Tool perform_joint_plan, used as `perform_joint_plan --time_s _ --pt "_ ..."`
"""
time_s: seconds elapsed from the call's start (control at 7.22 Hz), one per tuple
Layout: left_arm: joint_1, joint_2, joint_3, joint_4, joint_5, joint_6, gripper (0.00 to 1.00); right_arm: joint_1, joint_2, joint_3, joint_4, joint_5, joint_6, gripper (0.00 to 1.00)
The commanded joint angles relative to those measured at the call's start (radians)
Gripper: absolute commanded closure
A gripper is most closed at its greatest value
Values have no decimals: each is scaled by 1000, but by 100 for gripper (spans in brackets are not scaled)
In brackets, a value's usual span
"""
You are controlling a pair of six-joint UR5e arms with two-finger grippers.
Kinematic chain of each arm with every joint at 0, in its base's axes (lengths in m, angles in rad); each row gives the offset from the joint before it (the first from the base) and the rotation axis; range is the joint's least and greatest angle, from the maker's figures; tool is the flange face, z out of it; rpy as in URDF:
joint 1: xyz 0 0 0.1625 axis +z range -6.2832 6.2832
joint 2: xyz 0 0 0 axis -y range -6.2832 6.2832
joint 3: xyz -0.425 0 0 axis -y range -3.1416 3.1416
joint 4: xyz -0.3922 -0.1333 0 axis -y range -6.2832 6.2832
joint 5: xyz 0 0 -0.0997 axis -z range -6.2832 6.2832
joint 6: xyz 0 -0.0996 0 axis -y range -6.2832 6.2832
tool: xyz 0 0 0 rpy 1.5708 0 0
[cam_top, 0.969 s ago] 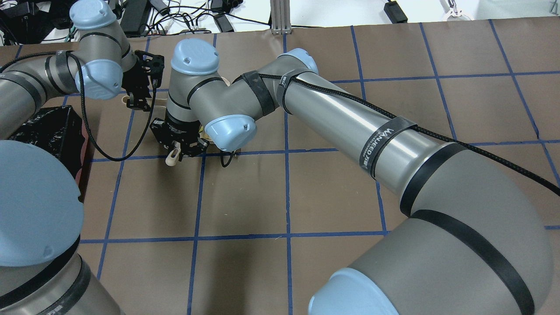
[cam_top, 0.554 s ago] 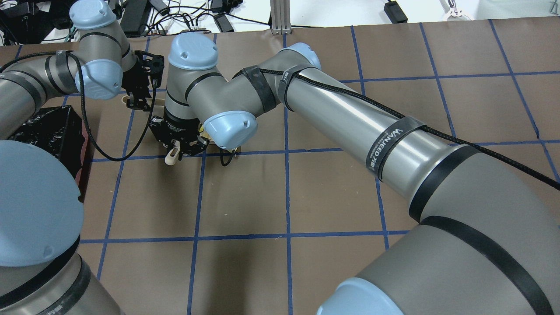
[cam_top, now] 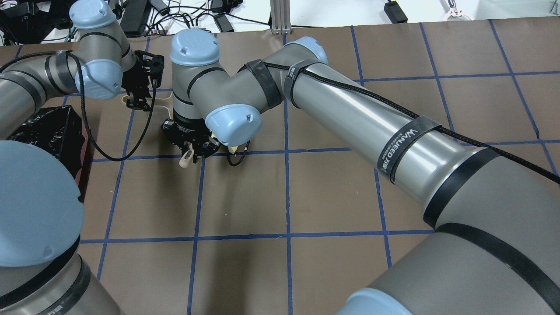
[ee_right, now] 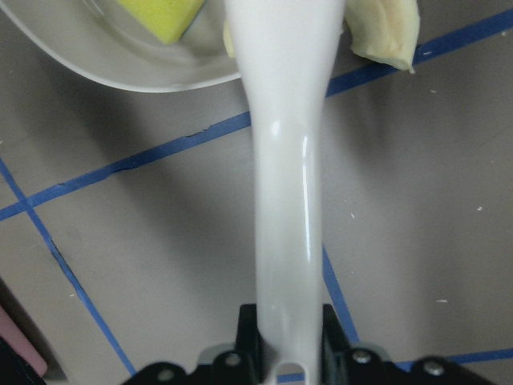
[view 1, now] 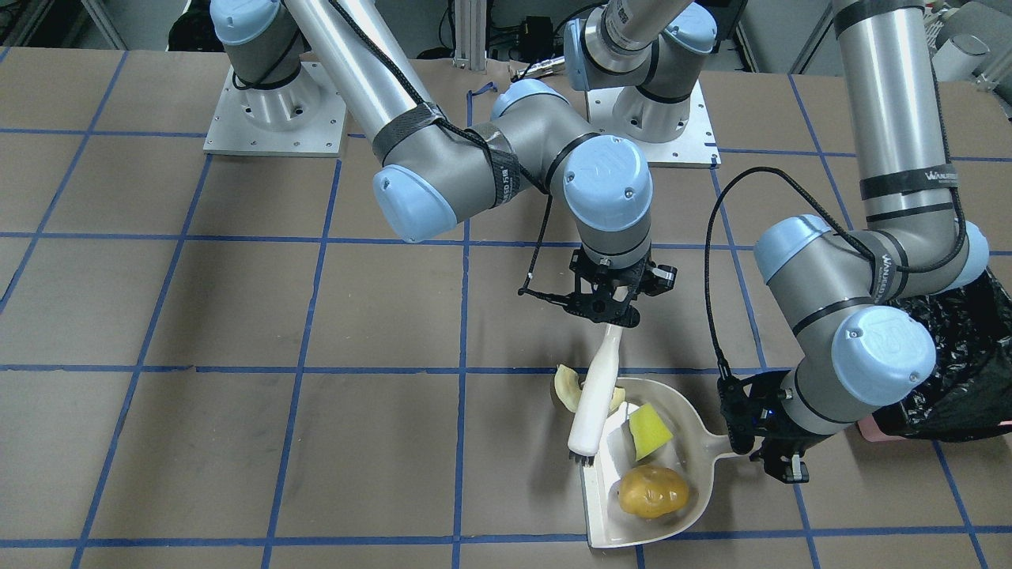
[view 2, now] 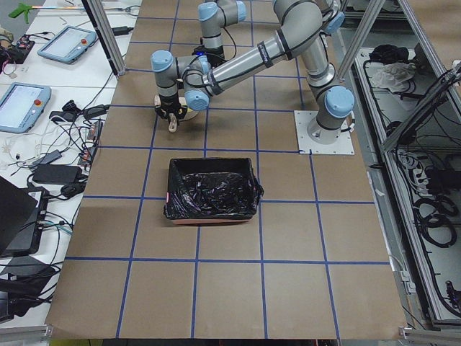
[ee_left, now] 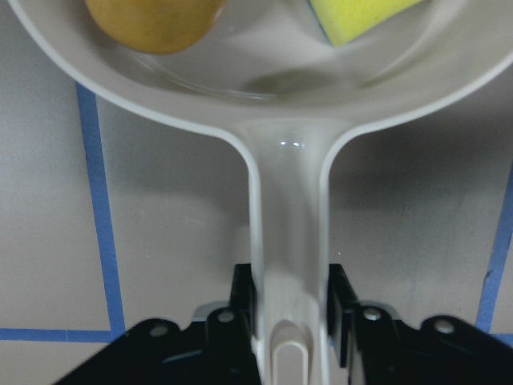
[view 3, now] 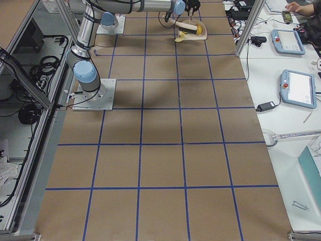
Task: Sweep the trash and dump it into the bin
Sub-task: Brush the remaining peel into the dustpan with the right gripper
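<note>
Exterior front-facing view: a beige dustpan (view 1: 696, 442) is seen lying on the worktop (view 1: 237, 316) at lower centre-right, and its handle is clamped between the left fingers (ee_left: 243, 293). A potato lump (view 1: 652, 490) and a yellow-green wedge (view 1: 648, 431) are held inside the pan, slightly apart from each other. A white brush (view 1: 594, 395) is gripped at its upper end by the right fingers (ee_right: 248, 329), which are closed on the handle. The brush is tilted, with its bristles set at the pan's open left edge. A cream slice (view 1: 564, 387) is found lying across the pan's upper-left rim, partly hidden behind the brush handle. The bin (view 1: 961, 356), lined in black plastic, is placed at the frame's right edge, behind the left arm.
</note>
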Motion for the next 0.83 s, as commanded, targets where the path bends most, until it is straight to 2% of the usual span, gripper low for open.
perform_joint_plan --time_s 0.0,0.69 --pt "0 0 -1 0 0 1 82 -7 -40 44 12 -39 0 100" --pt "0 3 -1 0 0 1 82 -38 -115 127 30 -68 -20 100"
